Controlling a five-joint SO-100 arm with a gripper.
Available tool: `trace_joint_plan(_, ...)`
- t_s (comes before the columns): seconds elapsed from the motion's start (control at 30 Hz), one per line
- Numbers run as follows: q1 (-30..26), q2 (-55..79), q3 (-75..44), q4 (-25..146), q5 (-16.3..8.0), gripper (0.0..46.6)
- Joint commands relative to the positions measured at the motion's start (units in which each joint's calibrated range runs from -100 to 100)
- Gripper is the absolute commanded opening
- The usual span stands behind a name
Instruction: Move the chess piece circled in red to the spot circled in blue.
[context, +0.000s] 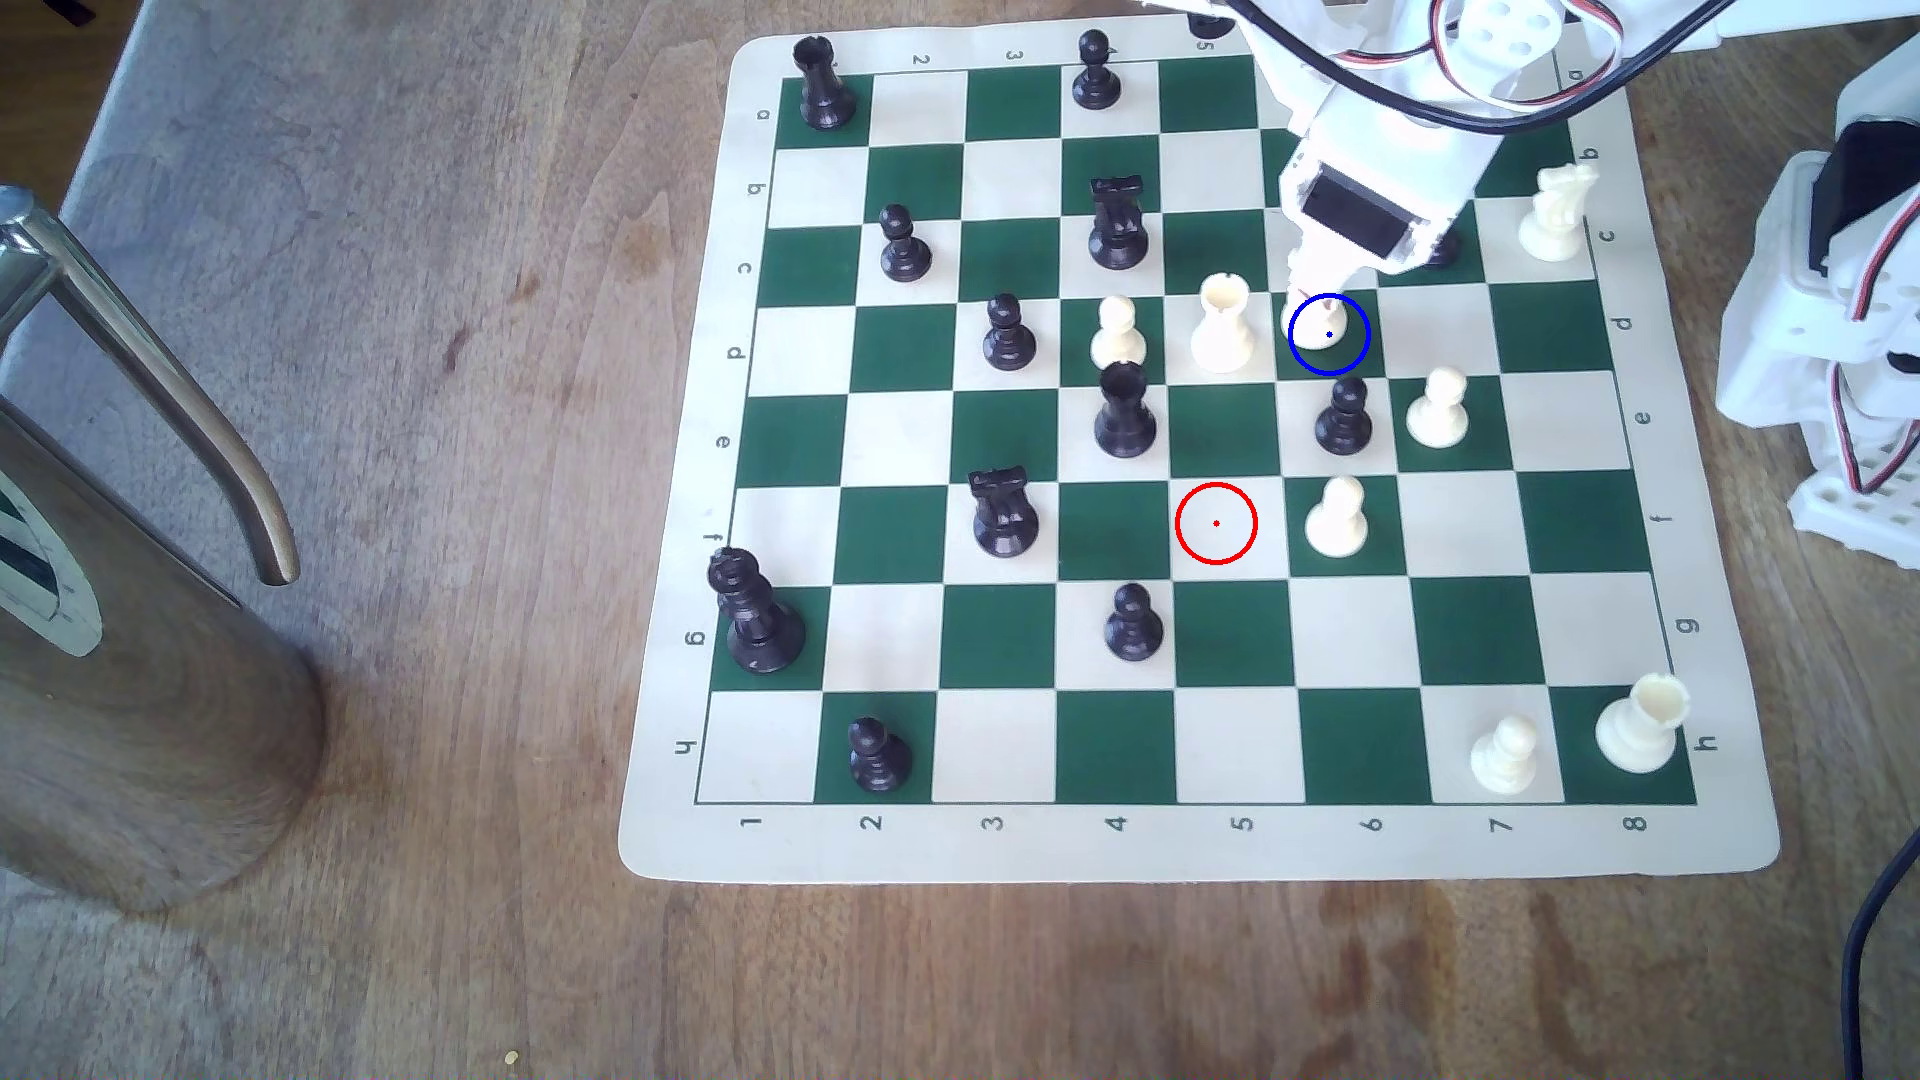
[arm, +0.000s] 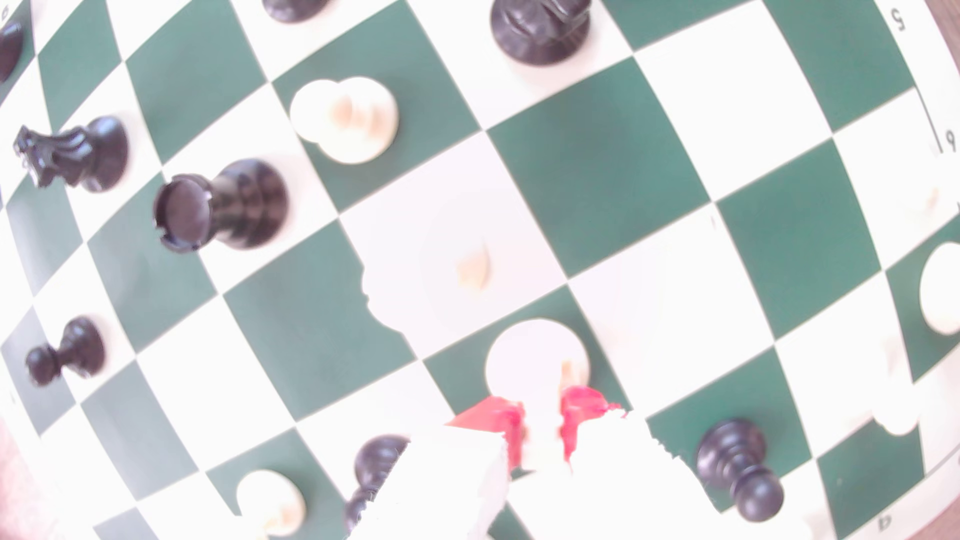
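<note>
We see the gripper (context: 1317, 296) down over the blue-ringed spot (context: 1356, 358), its red-tipped fingers (arm: 498, 420) closed narrowly on the cream knight (context: 1320, 330), whose round base (arm: 537, 358) sits on that dark green square. A cream rook (context: 1223, 324) stands just beside it on the exterior view's left. The red-ringed cream square (context: 1216, 523) lies nearer the front of the chessboard (context: 1195, 841), with a cream pawn (context: 1336, 519) beside it.

The chess mat (context: 1195, 841) border carries numbers 1–8 at 6 o'clock (letters a–h at 3 and 9).
</note>
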Motion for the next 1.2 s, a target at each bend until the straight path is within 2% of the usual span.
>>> trace_joint_plan(0.0, -0.98, 0.28, -0.69, -0.9, 0.1, 0.2)
trace_joint_plan(0.83, -1.68, 0.2, 0.39, 0.57, 0.0, 0.2)
trace_joint_plan(1.0, -1.37, -0.9, 0.48, 1.55, -0.05, 2.6)
trace_joint_plan(1.1, -1.37, -1.16, 0.58, 1.63, -0.2, 5.8)
trace_joint_plan(1.17, -1.37, -1.33, 0.58, 2.13, -0.15, 12.8)
